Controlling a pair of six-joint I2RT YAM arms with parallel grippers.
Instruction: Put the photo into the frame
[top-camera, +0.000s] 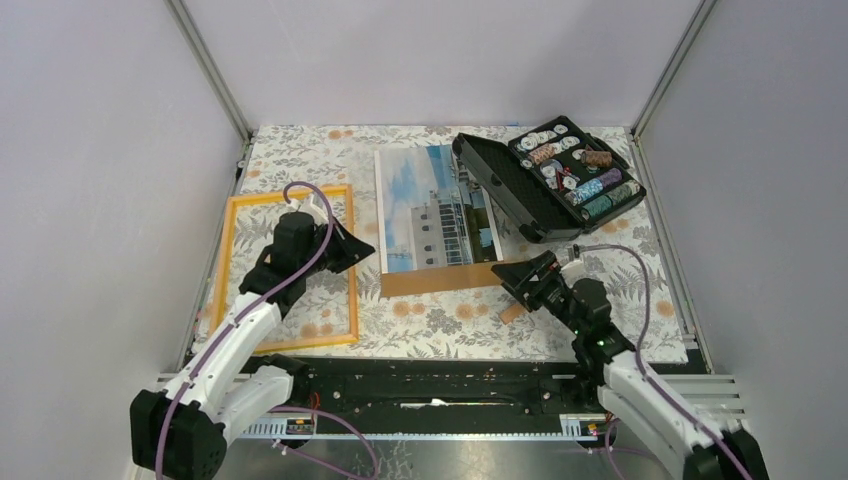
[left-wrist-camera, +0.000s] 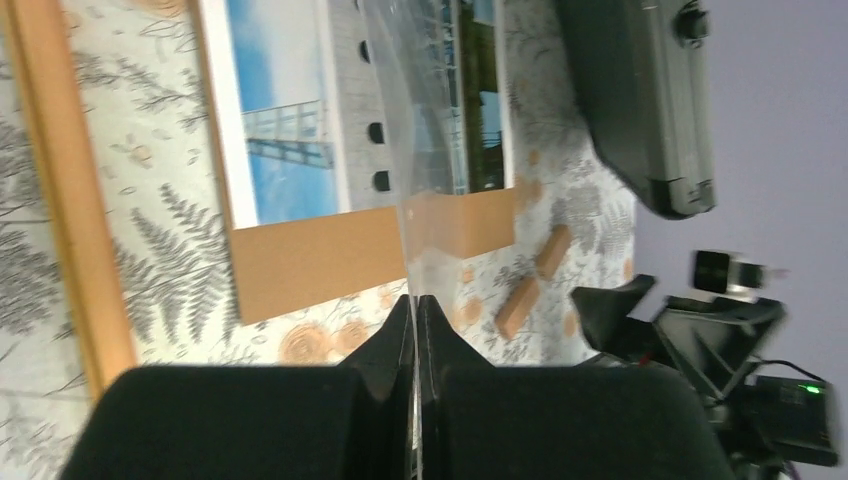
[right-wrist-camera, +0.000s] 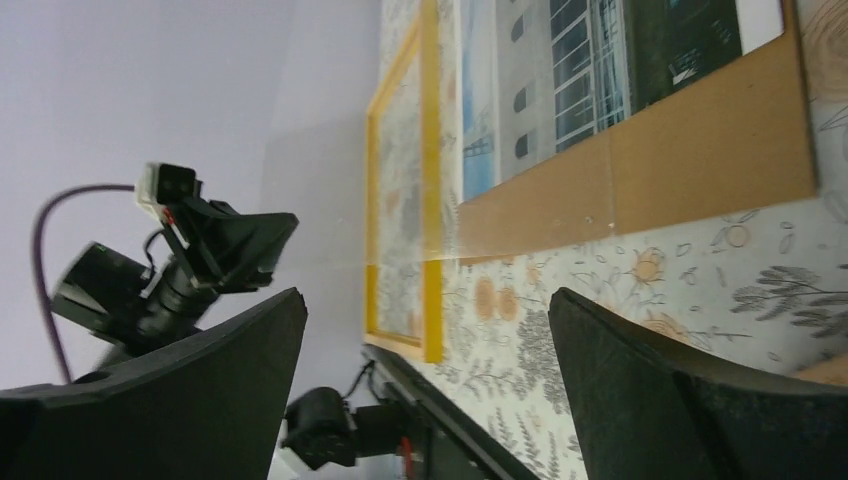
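The photo (top-camera: 430, 205) of a white building under blue sky lies face up mid-table on a brown backing board (top-camera: 440, 281). The orange-yellow frame (top-camera: 232, 250) lies to its left, with only tablecloth inside its border. My left gripper (top-camera: 350, 248) hangs over the frame's right edge, shut on the edge of a thin clear sheet (left-wrist-camera: 420, 150) that stands up from the jaws (left-wrist-camera: 414, 300) in front of the photo (left-wrist-camera: 290, 120). My right gripper (top-camera: 525, 278) sits by the board's right end, wide open (right-wrist-camera: 428, 300) and holding nothing.
An open black case (top-camera: 545, 175) full of chips stands at the back right, overlapping the photo's right side. Two small wooden blocks (left-wrist-camera: 520, 300) lie on the floral cloth near the right gripper. Metal rails border the table on both sides.
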